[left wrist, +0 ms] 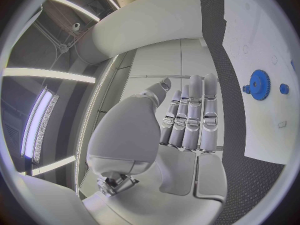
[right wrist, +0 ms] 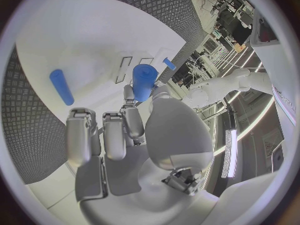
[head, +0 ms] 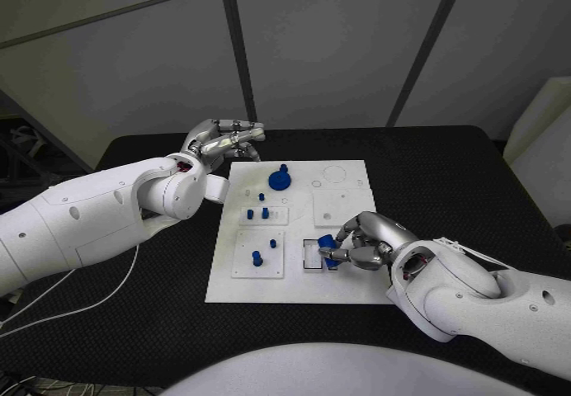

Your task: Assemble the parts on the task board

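Holding a small blue part (head: 327, 245) in its fingers, the right hand (head: 361, 243) hangs over the task board (head: 345, 285) at five o'clock, likely to push it into a slot. The left hand (head: 220, 139) waits at ten o'clock by the board, out of the way, fingers straight and holding nothing.

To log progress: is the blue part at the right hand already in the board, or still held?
Held: the right hand pinches the blue part above the task board, beside a rectangular slot.

Robotics lab – grey wall panels (head: 321, 58), black table (head: 452, 173), ceiling strip lights (left wrist: 44, 75), equipment racks (right wrist: 234, 20).
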`<state>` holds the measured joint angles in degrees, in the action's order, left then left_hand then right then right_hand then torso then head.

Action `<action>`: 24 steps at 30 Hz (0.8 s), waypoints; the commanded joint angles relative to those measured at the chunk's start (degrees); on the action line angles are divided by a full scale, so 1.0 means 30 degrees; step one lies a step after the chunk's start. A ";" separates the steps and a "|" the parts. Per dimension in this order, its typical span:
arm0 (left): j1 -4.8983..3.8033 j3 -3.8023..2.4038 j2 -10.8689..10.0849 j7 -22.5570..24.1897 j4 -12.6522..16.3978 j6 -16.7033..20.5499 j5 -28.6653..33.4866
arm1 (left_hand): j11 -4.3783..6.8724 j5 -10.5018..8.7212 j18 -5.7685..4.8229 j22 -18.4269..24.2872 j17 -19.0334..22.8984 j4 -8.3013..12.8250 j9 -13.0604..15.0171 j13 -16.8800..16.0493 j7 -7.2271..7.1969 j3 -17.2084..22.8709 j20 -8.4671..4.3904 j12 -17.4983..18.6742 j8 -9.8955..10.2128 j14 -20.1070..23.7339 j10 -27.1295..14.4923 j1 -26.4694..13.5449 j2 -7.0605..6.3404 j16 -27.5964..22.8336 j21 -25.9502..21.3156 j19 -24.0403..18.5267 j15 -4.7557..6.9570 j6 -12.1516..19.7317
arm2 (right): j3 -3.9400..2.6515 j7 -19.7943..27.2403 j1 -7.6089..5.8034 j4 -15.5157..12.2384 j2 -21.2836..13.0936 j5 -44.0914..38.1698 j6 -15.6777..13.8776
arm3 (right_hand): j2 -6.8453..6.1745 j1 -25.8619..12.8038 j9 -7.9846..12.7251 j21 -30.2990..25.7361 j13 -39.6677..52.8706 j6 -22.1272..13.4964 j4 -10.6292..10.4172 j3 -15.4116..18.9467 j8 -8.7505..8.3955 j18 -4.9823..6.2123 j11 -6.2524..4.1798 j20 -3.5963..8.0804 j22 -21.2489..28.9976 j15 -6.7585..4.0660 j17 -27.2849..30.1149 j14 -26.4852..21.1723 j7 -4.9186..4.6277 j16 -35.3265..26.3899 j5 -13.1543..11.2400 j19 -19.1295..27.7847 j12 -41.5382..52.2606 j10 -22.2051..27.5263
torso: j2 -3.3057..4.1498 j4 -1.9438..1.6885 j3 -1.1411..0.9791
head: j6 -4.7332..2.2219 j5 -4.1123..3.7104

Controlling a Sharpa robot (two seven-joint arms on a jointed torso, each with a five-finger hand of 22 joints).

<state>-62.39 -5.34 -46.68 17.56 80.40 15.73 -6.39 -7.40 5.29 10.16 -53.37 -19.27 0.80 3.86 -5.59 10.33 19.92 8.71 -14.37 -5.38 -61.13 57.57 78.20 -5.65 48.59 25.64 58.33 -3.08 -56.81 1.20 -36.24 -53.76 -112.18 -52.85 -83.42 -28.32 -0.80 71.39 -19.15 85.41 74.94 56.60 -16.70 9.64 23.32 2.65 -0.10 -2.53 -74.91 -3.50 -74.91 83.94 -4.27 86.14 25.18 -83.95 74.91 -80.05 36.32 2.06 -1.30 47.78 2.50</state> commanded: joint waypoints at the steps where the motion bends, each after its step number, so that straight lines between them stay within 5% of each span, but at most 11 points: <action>1: -0.0027 -0.0012 0.0053 0.0030 0.0028 -0.0258 -0.0067 | 0.0047 0.0033 0.0065 0.0028 0.0021 -0.0005 0.0026 0.0029 0.0005 -0.0148 0.0023 -0.0088 -0.0046 0.0131 -0.0125 0.0049 0.0098 0.0075 -0.0132 0.0020 0.0007 -0.0092 | -0.0018 0.0119 -0.0034 0.0302 0.0317 0.0294 0.0097 | 0.0148 -0.0218 -0.0104 0.0064 0.0436 0.0183 -0.0016 0.0201 0.0117 -0.0362 -0.0005 0.0105 -0.2926 -0.0155 -0.2819 0.1580 0.0029 0.0039 0.0033 -0.1081 0.0015 -0.0075 | -0.0007 -0.0024 -0.0002 | 0.0005 0.0011; 24: -0.0029 -0.0007 0.0124 -0.0015 0.0009 -0.0311 -0.0067 | 0.0046 0.0031 0.0065 0.0033 0.0039 -0.0018 0.0026 0.0033 0.0006 -0.0171 0.0026 -0.0122 -0.0059 0.0146 -0.0143 0.0027 0.0112 0.0080 -0.0146 0.0012 0.0004 -0.0104 | -0.0028 -0.0720 -0.0044 0.1697 0.1798 0.0187 0.1471 | 0.0555 -0.1476 -0.1034 -0.0017 0.0365 0.0417 -0.0001 0.1241 0.0861 -0.0337 -0.0245 0.0293 -0.2842 -0.0362 -0.2704 0.1549 0.0317 -0.0043 -0.1595 -0.1026 -0.0301 -0.0068 | -0.0007 0.0042 -0.0037 | 0.0050 0.0263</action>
<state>-62.39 -5.33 -46.35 17.43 80.37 15.49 -6.39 -7.40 5.29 10.16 -53.33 -19.21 0.64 3.85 -5.55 10.33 19.76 8.71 -14.37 -5.38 -61.13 57.56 78.20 -5.65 48.59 25.42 58.33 -3.08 -56.81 1.12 -37.68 -53.81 -107.17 -47.47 -82.65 -24.88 0.85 67.42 -22.23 85.41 74.93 57.95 -16.68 13.10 25.66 2.64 -0.31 -2.11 -74.90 -4.33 -74.91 83.94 -3.26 86.14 20.84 -83.96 74.21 -80.25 36.30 2.16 -1.41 47.93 3.29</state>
